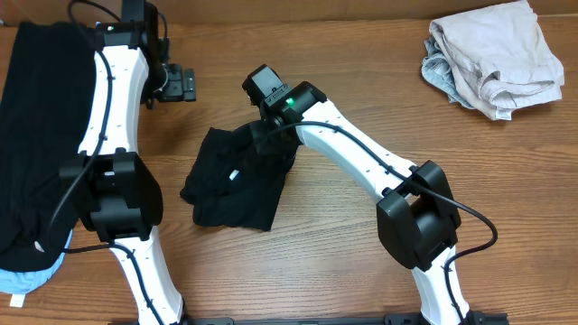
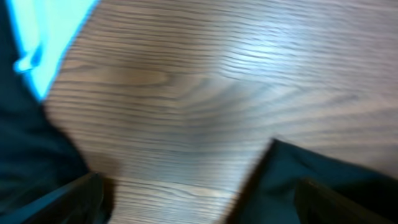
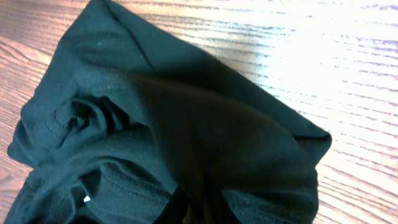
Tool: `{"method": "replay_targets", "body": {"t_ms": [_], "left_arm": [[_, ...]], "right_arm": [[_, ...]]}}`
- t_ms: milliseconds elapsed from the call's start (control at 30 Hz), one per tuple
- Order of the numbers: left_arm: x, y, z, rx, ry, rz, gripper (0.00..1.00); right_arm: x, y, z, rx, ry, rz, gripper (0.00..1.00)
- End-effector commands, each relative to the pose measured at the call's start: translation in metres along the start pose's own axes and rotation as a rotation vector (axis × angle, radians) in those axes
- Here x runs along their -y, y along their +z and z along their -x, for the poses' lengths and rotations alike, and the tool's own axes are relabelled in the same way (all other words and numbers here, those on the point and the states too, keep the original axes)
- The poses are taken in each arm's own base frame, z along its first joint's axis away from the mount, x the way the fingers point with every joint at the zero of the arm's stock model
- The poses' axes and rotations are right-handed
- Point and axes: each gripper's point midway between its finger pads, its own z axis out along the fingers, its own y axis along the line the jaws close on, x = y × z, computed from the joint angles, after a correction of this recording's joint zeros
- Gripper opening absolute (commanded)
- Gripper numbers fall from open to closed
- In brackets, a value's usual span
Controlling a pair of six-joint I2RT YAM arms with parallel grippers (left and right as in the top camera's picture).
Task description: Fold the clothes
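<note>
A crumpled black T-shirt lies in the middle of the table. My right gripper is down at its far right edge, shut on a pinch of the fabric. In the right wrist view the same black T-shirt fills the frame, its folds bunching into my right gripper at the bottom, and a small white tag shows at the lower left. My left gripper hangs open over bare wood, left of and beyond the shirt. The blurred left wrist view shows wood between its wide-apart fingers.
A large black garment lies spread along the left edge, over a light-blue one. A heap of beige clothes sits at the far right corner. Black cloth shows at the lower right of the left wrist view.
</note>
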Motion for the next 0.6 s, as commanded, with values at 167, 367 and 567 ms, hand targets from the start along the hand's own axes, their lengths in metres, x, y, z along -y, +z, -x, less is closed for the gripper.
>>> {"method": "replay_targets", "body": {"t_ms": [167, 367, 567], "left_arm": [[-0.086, -0.003, 0.013, 0.068, -0.32, 0.102, 1.0], [-0.097, -0.001, 0.015, 0.077, -0.366, 0.04, 1.0], [-0.093, -0.002, 0.016, 0.081, -0.359, 0.038, 1.0]], "right_arm": [[-0.053, -0.083, 0.064, 0.249, -0.043, 0.192, 0.04], [-0.087, -0.073, 0.082, 0.309, -0.067, 0.335, 0.04], [-0.123, -0.03, 0.072, 0.279, -0.126, 0.384, 0.04]]}}
